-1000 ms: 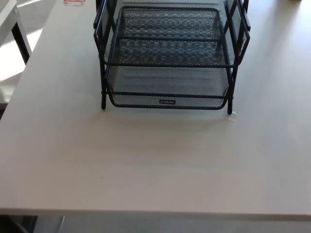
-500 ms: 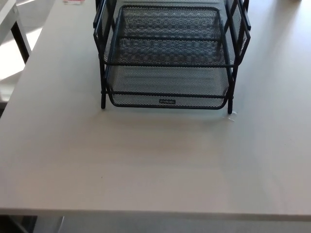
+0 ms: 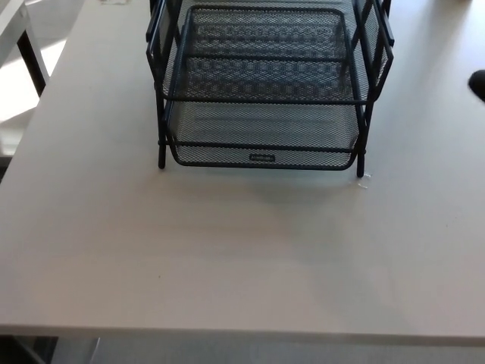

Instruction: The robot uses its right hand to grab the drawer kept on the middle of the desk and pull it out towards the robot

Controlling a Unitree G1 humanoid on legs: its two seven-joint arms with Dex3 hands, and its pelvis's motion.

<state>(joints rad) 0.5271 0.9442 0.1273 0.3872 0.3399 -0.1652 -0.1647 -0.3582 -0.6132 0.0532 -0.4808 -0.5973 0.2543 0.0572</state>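
A black wire-mesh drawer rack point(image 3: 265, 83) stands at the far middle of the grey desk point(image 3: 227, 258), with stacked mesh trays in a black frame. Its lowest drawer point(image 3: 263, 144) has a small label on the front rim. A black tip of my right hand point(image 3: 477, 83) shows at the right edge of the head view, well to the right of the rack and apart from it. Too little of it shows to tell how its fingers stand. My left hand is out of sight.
A small clear scrap point(image 3: 364, 180) lies on the desk by the rack's right front leg. The desk's near edge point(image 3: 242, 330) runs along the bottom. A second table's dark leg point(image 3: 30, 57) stands at the far left.
A black part of my right hand has come into the picture at the right edge. The rack has not moved.
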